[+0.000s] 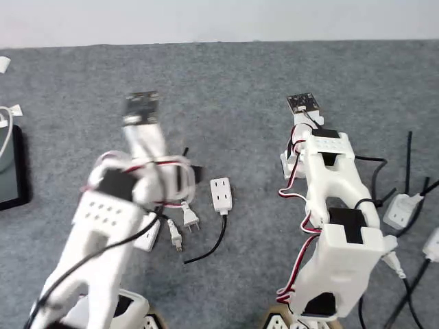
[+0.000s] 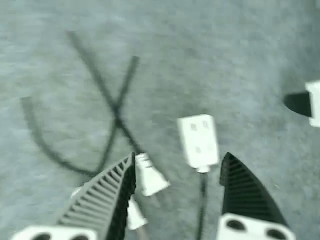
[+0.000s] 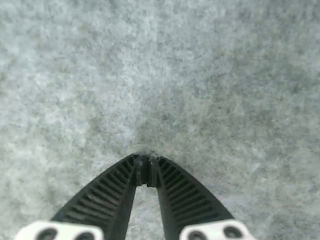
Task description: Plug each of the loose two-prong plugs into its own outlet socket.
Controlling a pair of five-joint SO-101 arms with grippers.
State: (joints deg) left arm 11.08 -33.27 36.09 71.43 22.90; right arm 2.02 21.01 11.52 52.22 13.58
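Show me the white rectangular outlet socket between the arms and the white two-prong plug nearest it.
white rectangular outlet socket (image 1: 221,192), high view, centre of face.
white two-prong plug (image 1: 189,216), high view, its body.

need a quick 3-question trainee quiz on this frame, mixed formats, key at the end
1. True or false: the right pincer is shut on a plug.
2. In the left wrist view, what lies between the jaws of the open left pincer? A) a white outlet socket B) scissors C) a coin
3. High view: how many loose two-prong plugs lie between that socket and the left arm?
Key: 1 false, it is shut on nothing. 2 A. 3 two.
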